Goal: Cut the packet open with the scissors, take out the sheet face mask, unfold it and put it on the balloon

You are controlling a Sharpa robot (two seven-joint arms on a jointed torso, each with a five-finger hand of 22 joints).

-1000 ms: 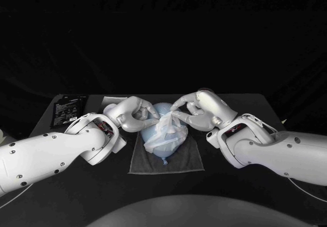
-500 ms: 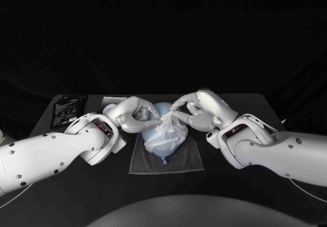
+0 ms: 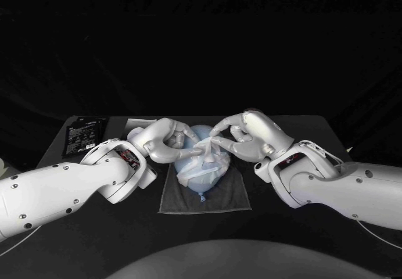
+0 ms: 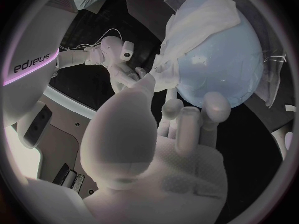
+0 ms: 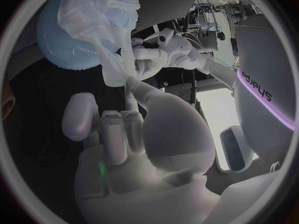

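Observation:
A pale blue balloon (image 3: 197, 174) lies on a grey towel (image 3: 225, 197) at the table's middle. A white sheet mask (image 3: 207, 158) is draped over the balloon's middle and near part, creased and partly spread. My left hand (image 3: 168, 142) pinches the mask's edge from the left and my right hand (image 3: 239, 136) pinches it from the right, both just above the balloon's far end. In the left wrist view the mask (image 4: 196, 27) covers the balloon (image 4: 221, 64) beyond my left hand (image 4: 156, 134). In the right wrist view a strip of mask (image 5: 102, 20) runs from the balloon (image 5: 62, 42) to my right hand (image 5: 137, 129).
A black packet (image 3: 83, 135) lies at the table's back left, with a pale flat item (image 3: 136, 122) beside it behind my left hand. The towel's near end lies bare in front of the balloon's knot (image 3: 202, 199).
The mask was bunched between my hands; now my left hand is slightly higher and the mask lies wider and flatter across the balloon.

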